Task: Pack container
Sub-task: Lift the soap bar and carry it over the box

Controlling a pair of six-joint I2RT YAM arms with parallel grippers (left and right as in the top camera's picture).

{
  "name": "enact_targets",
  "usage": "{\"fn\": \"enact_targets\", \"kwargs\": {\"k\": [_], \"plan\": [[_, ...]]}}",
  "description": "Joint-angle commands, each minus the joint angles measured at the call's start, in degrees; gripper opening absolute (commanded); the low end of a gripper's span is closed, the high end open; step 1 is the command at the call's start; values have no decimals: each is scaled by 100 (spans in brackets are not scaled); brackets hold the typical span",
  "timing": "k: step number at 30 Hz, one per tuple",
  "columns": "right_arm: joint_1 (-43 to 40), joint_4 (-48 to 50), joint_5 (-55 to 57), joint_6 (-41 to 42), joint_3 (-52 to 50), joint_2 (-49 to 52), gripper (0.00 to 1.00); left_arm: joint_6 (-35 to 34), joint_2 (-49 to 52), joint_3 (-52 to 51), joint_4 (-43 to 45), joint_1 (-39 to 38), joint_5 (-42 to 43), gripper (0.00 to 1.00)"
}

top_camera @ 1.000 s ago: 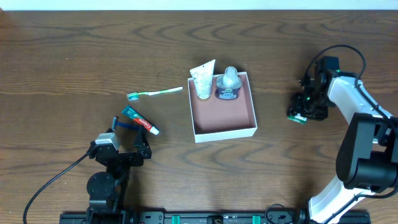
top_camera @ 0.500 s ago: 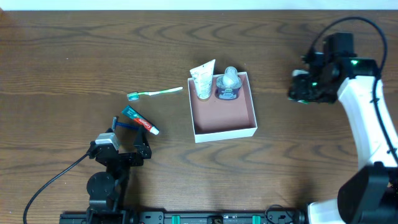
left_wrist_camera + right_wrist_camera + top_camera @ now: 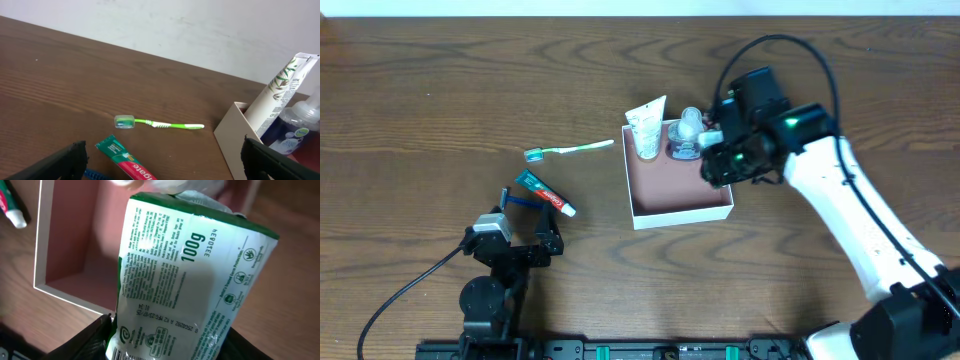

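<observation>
Dark wood-grain table [image 3: 440,100], pale wall [image 3: 200,25] at the back.

R gripper [image 3: 718,165] is clamped on a green-and-white packet [image 3: 175,280]. The pkt fills most of the R wrist view, w/ a dark finger edge just under its lower end. Print on the pkt: "100g" is large and clear. A short word beside it is not sure enough to read, and blocks of fine text plus small round symbols are too small to make out.

The pkt hangs over the container [image 3: 680,212], a shallow square white box w/ a reddish-brown inside, at table centre. R gripper sits above the box's right side, near the right wall. In the wrist view the brown floor shows behind and left of the pkt, w/ the white rim at left and lower left.

Inside the box, along its far wall: a white tube [image 3: 646,130] w/ a green leaf print, propped in the far-left corner, and just beside it a clear bluish bottle [image 3: 686,140]. Labels on both are too small to read.

Left of the box, apart from it, lies a green toothbrush [image 3: 570,149]. Nearer the front is a red-and-green toothpaste tube [image 3: 546,194], w/ "...gate" legible in the L wrist view.

L gripper [image 3: 528,218] is raised at front left, fingers spread wide w/ nothing between them, close by the toothpaste and well apart from the box.
</observation>
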Motion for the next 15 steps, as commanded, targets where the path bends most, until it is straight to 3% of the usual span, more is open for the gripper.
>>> {"fn": "enact_targets", "kwargs": {"k": [1,15], "plan": [[221,-9,251,457,79,197,41,98,-33,-173,-57,24,59,98],[295,256,535,511,68,894,43,98,-33,-173,-57,24,59,98]]}}
